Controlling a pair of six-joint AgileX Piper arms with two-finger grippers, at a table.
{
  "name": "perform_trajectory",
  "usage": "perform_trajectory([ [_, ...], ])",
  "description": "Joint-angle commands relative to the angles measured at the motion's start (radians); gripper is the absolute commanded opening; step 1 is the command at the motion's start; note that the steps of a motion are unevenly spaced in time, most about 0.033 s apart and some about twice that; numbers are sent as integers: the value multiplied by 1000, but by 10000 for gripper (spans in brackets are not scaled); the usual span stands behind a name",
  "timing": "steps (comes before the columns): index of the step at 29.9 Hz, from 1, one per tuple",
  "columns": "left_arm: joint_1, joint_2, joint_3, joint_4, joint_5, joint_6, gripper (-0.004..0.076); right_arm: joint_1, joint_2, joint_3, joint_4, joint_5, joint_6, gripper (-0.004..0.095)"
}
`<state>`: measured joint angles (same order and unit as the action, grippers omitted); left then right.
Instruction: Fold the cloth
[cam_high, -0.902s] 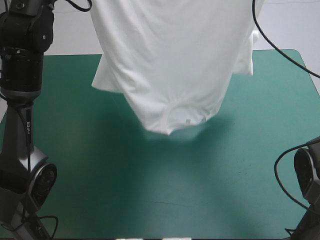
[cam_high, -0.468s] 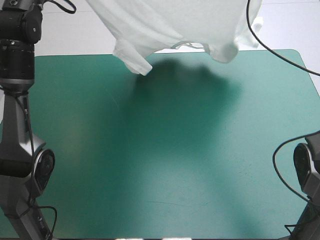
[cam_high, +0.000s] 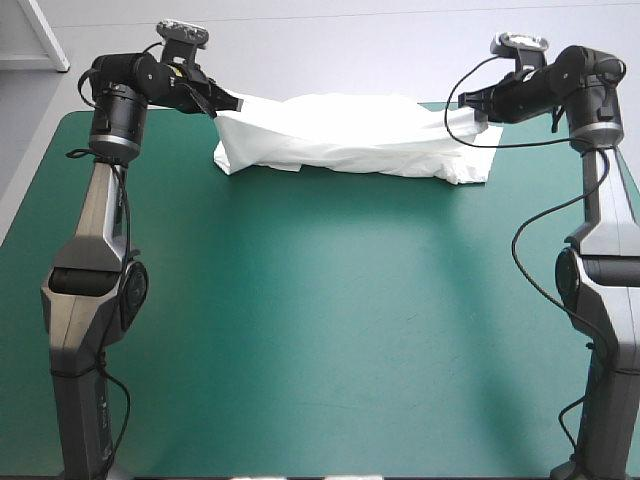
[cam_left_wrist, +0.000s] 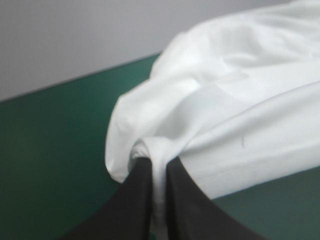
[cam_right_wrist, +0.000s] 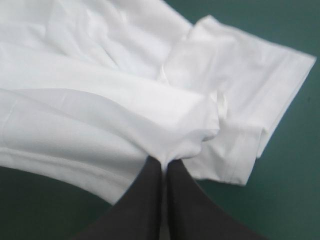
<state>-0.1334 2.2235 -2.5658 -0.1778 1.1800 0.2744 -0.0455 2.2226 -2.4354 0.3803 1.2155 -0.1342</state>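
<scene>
Had the T-shirt (cam_high: 350, 135) bunched along the teal-green cover's (cam_high: 320, 330) far side, clamped at each end by left gripper (cam_high: 228, 103) and right gripper (cam_high: 478, 112). Looked mid-spread; probably needed tugging flat before folding.

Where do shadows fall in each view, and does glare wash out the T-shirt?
High view: faint shadow on the cover along the T-shirt's near edge; no glare. Left wrist view: soft shading in folds by the left gripper. Right wrist view: folds and sleeve hem show plainly by the right gripper.
</scene>
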Motion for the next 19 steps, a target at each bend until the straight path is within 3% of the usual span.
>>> perform_trajectory([
  [1, -11, -81, 25, -30, 53, -13, 21, 22, -160, 163, -21, -33, -38, -13],
  [6, -22, -187, 206, -16, 107, -20, 21, 73, -395, 553, -209, -34, -61, -14],
  [11, -53, -397, 554, 72, 107, -3, 21, 77, -669, 882, -308, -34, -32, -14],
  [19, -51, -752, 1151, 129, 105, -7, 21, 77, -1093, 1324, -356, -34, 26, -13],
])
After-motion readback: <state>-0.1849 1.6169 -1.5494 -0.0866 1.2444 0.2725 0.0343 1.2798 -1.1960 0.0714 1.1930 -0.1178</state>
